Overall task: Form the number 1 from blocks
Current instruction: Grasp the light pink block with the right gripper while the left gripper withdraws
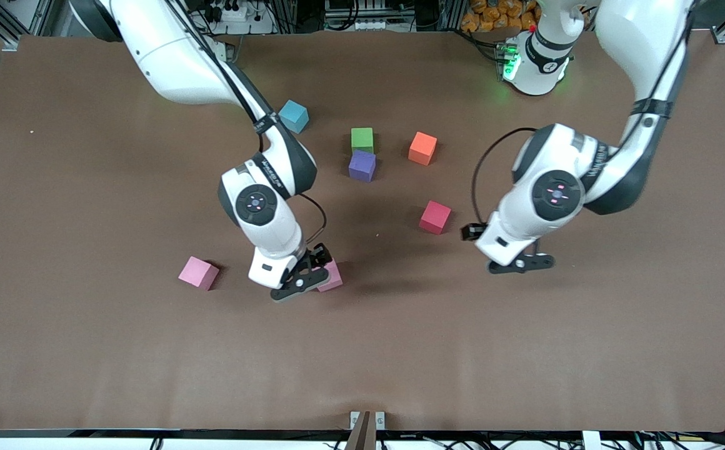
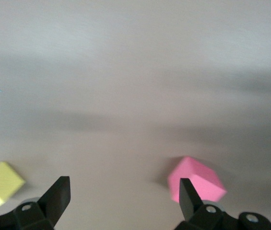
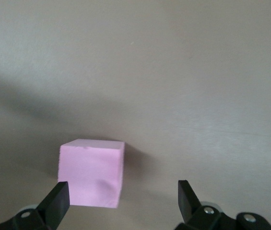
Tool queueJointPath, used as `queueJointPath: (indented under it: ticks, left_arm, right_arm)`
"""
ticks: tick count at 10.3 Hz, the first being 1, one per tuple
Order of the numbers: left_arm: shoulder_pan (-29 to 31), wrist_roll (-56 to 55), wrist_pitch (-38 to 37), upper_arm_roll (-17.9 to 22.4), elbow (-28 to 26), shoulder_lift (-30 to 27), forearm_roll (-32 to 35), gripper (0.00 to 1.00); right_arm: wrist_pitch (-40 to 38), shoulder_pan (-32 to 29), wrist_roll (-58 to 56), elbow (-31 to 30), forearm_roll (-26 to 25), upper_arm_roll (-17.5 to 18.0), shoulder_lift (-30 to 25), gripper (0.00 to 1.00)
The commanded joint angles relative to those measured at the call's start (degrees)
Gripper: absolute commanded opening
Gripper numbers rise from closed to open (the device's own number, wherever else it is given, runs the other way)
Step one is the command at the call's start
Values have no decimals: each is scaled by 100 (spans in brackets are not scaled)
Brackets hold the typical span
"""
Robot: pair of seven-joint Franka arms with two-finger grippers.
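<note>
Green block [image 1: 362,139] and purple block [image 1: 362,165] sit touching mid-table, the purple one nearer the front camera. A red block [image 1: 435,217] lies nearer still, toward the left arm's end. Two light pink blocks lie nearer the front: one alone [image 1: 198,272], the other [image 1: 334,277] partly under my right gripper [image 1: 305,274]. In the right wrist view that gripper [image 3: 122,196] is open, low over the table, with the pink block [image 3: 92,172] ahead of the jaws, close to one finger. My left gripper [image 1: 520,264] [image 2: 123,196] hangs open and empty over bare table beside the red block [image 2: 196,179].
A blue block [image 1: 294,116] and an orange block [image 1: 423,148] lie toward the robots' bases. A pale yellow block [image 2: 1,181] shows at the edge of the left wrist view. The brown table [image 1: 525,350] runs wide toward the front camera.
</note>
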Motion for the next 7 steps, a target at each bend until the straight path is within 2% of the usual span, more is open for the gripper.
queueJointPath:
  ticks: [1, 3, 4, 7]
  left_arm:
    - [351, 275, -130, -50, -150, -246, 252, 100]
    - [825, 380, 80, -58, -386, -350, 385, 100]
    - [974, 477, 238, 20, -657, -473, 341, 100]
    - [923, 426, 686, 748, -1509, -929, 131, 100]
  right_arm:
    - [-39, 121, 374, 226, -20, 24, 250, 100]
    - [223, 173, 402, 191, 382, 15, 338, 100]
    - [295, 209, 402, 190, 419, 15, 373, 100]
    - [357, 200, 314, 182, 341, 7, 443, 100]
